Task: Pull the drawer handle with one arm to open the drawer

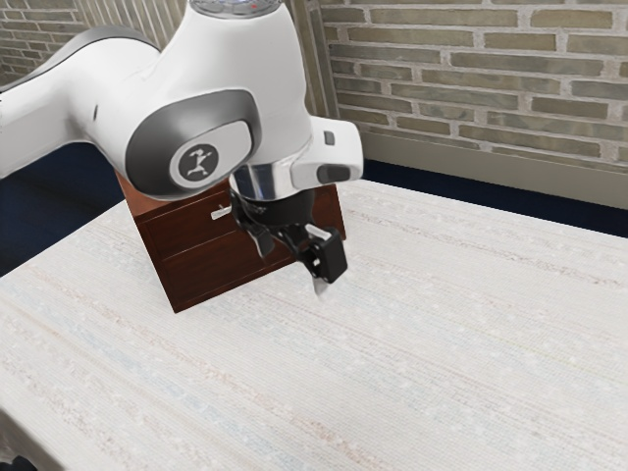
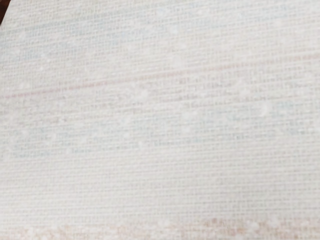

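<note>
A dark brown wooden drawer cabinet [image 1: 201, 257] stands on the table toward the exterior view's left, partly hidden behind my arm. A small silver handle [image 1: 222, 211] shows on its front, just left of my wrist. The drawer front looks flush with the cabinet. My black gripper [image 1: 294, 267] hangs in front of the cabinet's right corner, a little above the tabletop, tilted toward the exterior view's right. It stands open with nothing between its fingers, and it is apart from the handle. In the wrist view, the pale woven tabletop [image 2: 160, 120] lies under my hand.
The pale woven table [image 1: 412, 343] stretches wide to the exterior view's right and front. A brick wall [image 1: 491, 69] runs behind it, with dark floor beyond the table's far edge.
</note>
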Robot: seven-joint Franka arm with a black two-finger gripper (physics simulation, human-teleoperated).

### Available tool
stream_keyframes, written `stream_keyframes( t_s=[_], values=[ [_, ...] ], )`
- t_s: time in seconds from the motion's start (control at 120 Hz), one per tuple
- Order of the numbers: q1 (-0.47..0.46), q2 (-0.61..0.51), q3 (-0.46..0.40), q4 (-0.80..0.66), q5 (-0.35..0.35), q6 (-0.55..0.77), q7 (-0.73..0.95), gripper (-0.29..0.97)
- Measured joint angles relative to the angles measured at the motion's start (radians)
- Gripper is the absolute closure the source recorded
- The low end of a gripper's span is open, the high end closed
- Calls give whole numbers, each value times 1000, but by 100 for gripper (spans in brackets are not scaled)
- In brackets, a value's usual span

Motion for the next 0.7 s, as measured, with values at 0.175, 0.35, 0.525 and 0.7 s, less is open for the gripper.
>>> stream_keyframes(
  t_s=[0.175,0.35,0.525,0.7],
  values=[
    [18,-5,80,-90,42,48,22,0],
    [53,30,91,-97,143,178,71,0],
    [62,40,93,-84,176,255,118,0],
    [99,63,93,-84,187,287,161,0]
  ],
)
